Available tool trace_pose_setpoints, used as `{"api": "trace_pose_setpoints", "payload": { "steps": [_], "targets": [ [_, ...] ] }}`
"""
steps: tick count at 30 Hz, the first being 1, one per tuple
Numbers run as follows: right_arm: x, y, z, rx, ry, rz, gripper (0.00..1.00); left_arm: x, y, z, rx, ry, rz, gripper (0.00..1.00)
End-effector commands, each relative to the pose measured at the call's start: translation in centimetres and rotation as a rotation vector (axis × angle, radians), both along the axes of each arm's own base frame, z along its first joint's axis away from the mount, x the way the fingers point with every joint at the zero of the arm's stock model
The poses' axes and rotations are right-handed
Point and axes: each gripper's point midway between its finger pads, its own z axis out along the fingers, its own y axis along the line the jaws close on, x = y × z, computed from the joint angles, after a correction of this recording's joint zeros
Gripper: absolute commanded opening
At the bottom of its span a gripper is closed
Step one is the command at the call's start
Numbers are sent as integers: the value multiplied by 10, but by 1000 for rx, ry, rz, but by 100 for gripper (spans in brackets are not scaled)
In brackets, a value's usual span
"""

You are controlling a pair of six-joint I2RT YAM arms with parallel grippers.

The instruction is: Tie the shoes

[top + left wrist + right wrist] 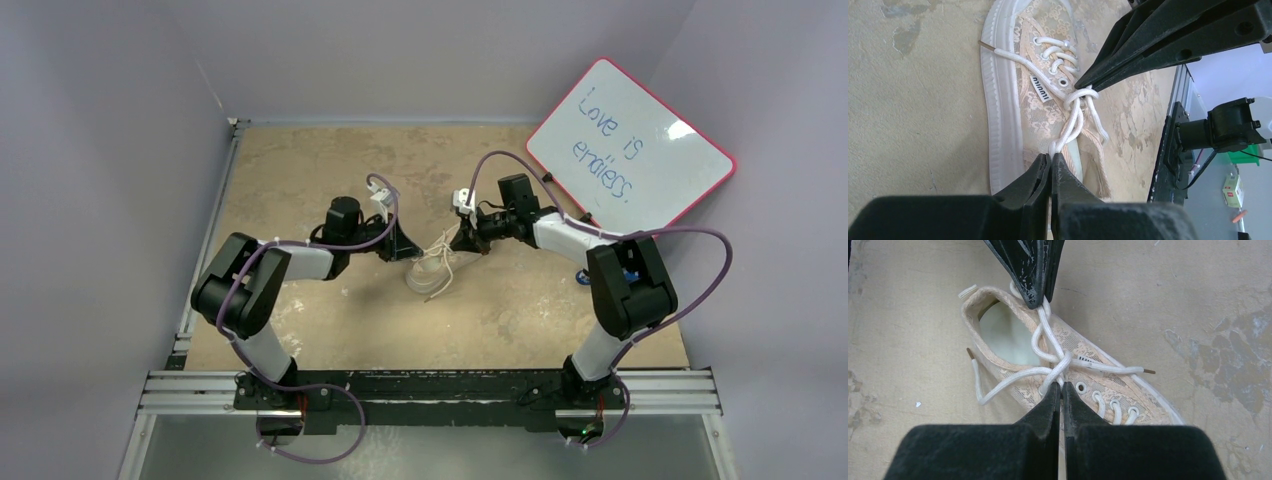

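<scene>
At the centre of the desk (300, 180) lies the cream sneaker (432, 272), the left claw (1050, 159) at its 10 o'clock and the right claw (1062, 390) at 2 o'clock. Each is clamped on the laces (1040, 335): the left on a loop's end, the right at the crossing nearer the toe, seemingly so that opposite pulls can draw it tight.

Sneaker (428, 276) at centre of table (300, 180), left gripper (411, 250) on its laces (1075, 117) from the left, right gripper (459, 240) opposite, whiteboard (630, 145) back right.
</scene>
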Motion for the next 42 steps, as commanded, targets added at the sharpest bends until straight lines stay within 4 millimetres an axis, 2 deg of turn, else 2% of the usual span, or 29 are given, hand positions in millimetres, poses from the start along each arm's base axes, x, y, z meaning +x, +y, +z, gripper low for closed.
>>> {"api": "trace_pose_setpoints", "payload": {
  "steps": [1,5,9,15,19,25,29,33,42],
  "targets": [
    [3,-8,17,-20,-14,-59,0,11,-2,27,-19,-102,-22,0],
    [5,-16,19,-67,8,-115,0,12,2,17,45,-80,-23,0],
    [3,-25,16,-113,33,-172,0,13,8,19,58,-86,25,0],
    [1,-40,12,-179,89,-282,0,11,10,-4,115,154,80,0],
    [0,-48,7,-204,107,-351,0,12,21,-14,169,239,180,0],
    [1,-69,-4,-216,140,-481,0,4,43,-26,256,293,305,0],
    [10,-85,-10,-221,143,-575,0,-9,60,-47,354,368,352,0],
    [21,-101,-13,-212,138,-655,0,-11,68,-49,369,363,399,0],
    [40,-121,-21,-181,165,-725,0,-11,86,-62,460,361,454,0]
  ]
}}
